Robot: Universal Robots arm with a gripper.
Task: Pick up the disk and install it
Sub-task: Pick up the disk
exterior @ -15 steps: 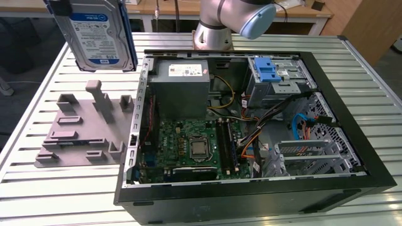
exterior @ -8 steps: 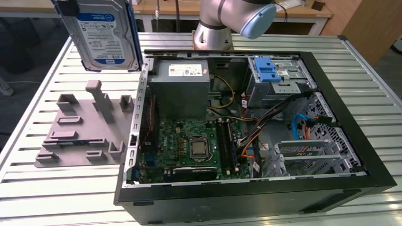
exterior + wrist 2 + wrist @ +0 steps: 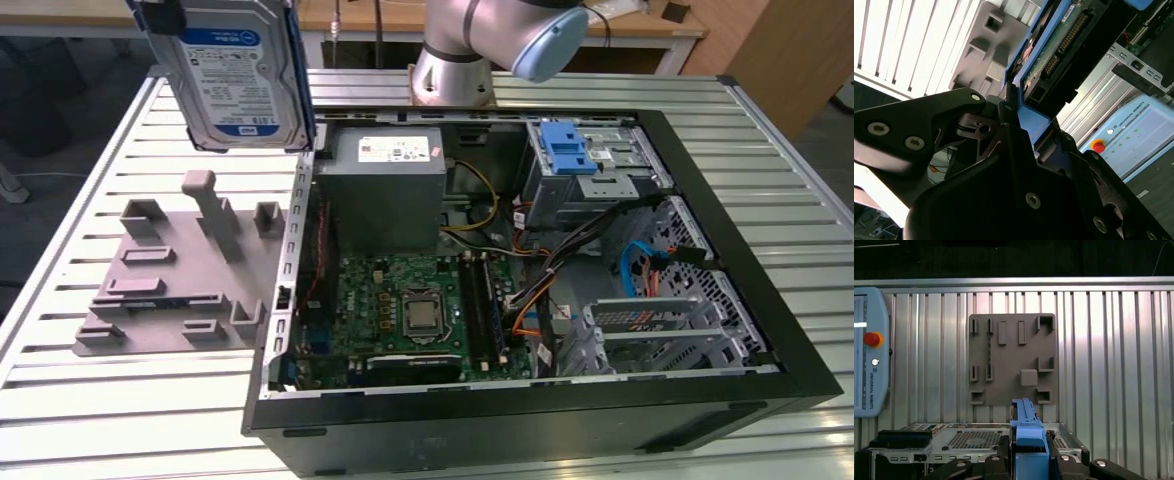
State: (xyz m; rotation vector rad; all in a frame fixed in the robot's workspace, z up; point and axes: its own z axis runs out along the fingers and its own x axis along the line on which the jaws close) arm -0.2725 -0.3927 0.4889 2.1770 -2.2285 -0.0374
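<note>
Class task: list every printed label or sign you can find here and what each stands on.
On the disk: white-and-blue label, print too small to read.
On the power supply: white sticker, print too small to read.
On the teach pendant: a maker's name along its edge, not quoted here.

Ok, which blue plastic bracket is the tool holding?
The one framing the silver labelled hard drive, held aloft by the tool; the other blue bracket sits inside the black computer case.
</note>
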